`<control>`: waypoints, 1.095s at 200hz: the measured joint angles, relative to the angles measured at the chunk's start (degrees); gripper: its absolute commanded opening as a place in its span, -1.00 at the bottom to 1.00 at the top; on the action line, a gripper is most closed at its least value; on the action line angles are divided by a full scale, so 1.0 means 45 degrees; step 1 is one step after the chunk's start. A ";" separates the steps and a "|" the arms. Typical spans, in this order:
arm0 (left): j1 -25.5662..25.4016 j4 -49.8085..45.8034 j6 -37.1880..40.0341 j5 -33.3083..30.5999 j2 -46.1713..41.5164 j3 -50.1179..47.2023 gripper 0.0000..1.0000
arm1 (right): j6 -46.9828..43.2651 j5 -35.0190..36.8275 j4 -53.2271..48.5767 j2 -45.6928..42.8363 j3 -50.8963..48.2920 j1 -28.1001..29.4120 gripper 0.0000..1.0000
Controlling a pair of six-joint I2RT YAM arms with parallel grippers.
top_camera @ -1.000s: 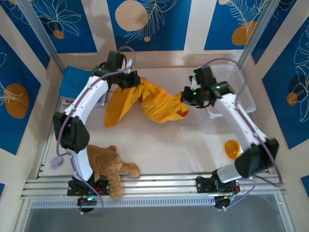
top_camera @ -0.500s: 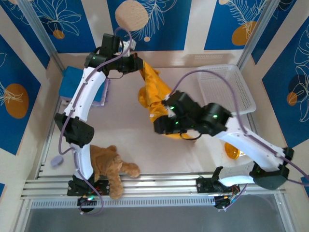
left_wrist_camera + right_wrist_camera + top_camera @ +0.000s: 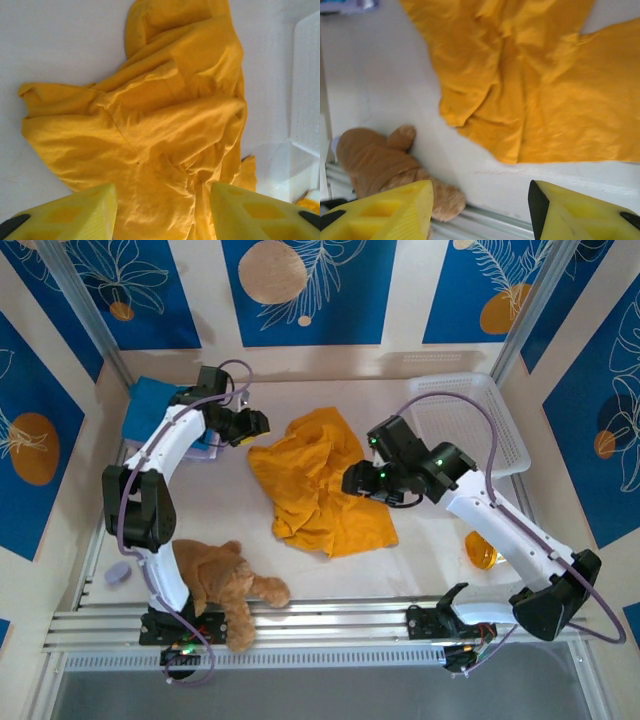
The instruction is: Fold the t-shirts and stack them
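Left gripper (image 3: 252, 426), right gripper (image 3: 357, 481): jaws wide apart, empty | step: likely spreading rumpled mustard-orange cotton t-shirt (image 3: 320, 485) on tabletop (image 3: 420, 560) | next: grip opposite hems, pull flat

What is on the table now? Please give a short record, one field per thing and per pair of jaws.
orange tee: crumpled, unfolded, mid-table
blue tee: folded, far left corner
teddy: near edge, left
cup: right side, beside right arm
basket: white, far right corner
left jaws: open, holding nothing
right jaws: open, holding nothing
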 measured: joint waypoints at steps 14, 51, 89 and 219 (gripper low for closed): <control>-0.0452 0.0029 0.0223 -0.0369 -0.0427 -0.0457 0.08 | -0.0311 -0.0151 0.0024 0.0146 -0.0359 -0.0631 0.10; -0.2351 -0.0078 0.0631 -0.1506 -0.1112 -0.2064 0.10 | -0.1122 -0.0554 0.0432 0.1132 -0.0787 -0.1783 0.10; -0.3789 -0.0049 0.0641 -0.2166 -0.0811 -0.3167 0.15 | -0.1715 -0.1010 0.1005 0.2195 -0.0835 -0.2579 0.09; -0.5207 -0.1069 0.1268 -0.4925 0.5644 0.5795 0.15 | -0.2584 -0.2103 0.1569 0.3342 -0.0622 -0.4294 0.09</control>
